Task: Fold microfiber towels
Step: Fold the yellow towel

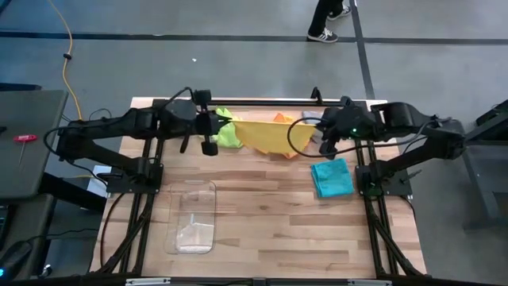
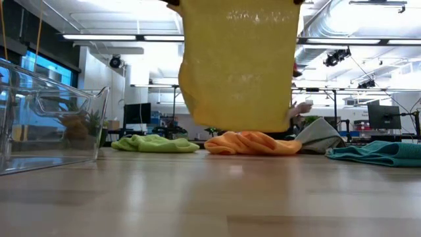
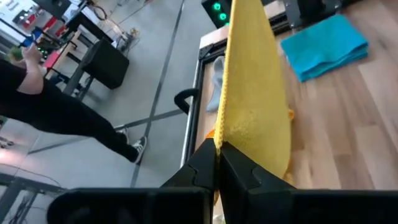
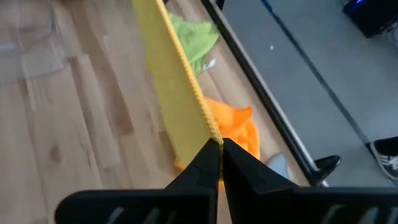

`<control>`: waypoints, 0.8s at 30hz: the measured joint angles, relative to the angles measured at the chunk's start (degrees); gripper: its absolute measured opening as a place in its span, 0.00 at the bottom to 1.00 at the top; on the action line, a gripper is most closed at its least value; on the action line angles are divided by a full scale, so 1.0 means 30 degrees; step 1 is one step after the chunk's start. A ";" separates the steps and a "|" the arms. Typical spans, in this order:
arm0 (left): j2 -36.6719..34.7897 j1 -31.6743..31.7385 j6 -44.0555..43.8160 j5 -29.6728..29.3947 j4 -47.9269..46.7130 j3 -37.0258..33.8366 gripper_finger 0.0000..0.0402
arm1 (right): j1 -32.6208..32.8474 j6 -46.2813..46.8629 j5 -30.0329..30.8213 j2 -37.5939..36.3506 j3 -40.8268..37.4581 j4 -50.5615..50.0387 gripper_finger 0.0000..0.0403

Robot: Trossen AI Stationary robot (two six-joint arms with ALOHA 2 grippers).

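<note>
The yellow towel (image 1: 266,135) hung stretched above the worktop's (image 1: 278,230) twelve-o'clock edge, one top corner clamped in the left pincer (image 3: 217,149), the other in the right pincer (image 4: 214,144). Step in hand: spreading. Next, lower it flat at centre, judged clear of the orange towel (image 2: 253,143).

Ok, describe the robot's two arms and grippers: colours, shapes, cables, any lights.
Both arms are dark, near black, built of chunky jointed segments, with black cables looping along them. The left gripper and right gripper each end in two flat, angular black fingers that taper toward the tips. A green light glows on the right arm's wrist housing. No printed markings are visible.
</note>
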 joint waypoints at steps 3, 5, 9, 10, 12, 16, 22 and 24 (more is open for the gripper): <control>-0.0001 -0.0037 -0.0759 0.0155 0.0242 0.0000 0.00 | 0.0034 0.0421 -0.0457 -0.0007 -0.0284 0.0014 0.00; -0.0001 -0.0169 -0.1557 0.0286 0.0192 0.0000 0.00 | 0.0265 0.0551 -0.0452 -0.0012 -0.0285 0.0039 0.00; -0.0008 -0.1406 -0.3765 0.0253 -0.0021 0.0000 0.00 | 0.1092 0.1197 -0.1032 -0.0022 -0.0209 0.0038 0.00; -0.0008 -0.1888 -0.4497 0.0284 -0.0164 0.0000 0.00 | 0.1410 0.1391 -0.1218 -0.0025 -0.0135 -0.0039 0.00; -0.0015 -0.2922 -0.6193 0.0693 -0.0472 0.0000 0.00 | 0.2178 0.2029 -0.1357 -0.0051 -0.0103 -0.0195 0.00; -0.0015 -0.5667 -0.9240 0.1279 -0.0481 0.0005 0.00 | 0.3918 0.4168 -0.2637 -0.0044 -0.0103 -0.0779 0.00; 0.0305 -0.9613 -1.4345 0.0978 0.0534 0.0000 0.00 | 0.7006 0.6941 -0.4332 0.0171 0.0386 -0.0765 0.00; 0.0375 -1.0105 -1.5457 0.0595 0.1431 0.0015 0.00 | 0.7325 0.7554 -0.4418 0.0168 0.0916 -0.1124 0.00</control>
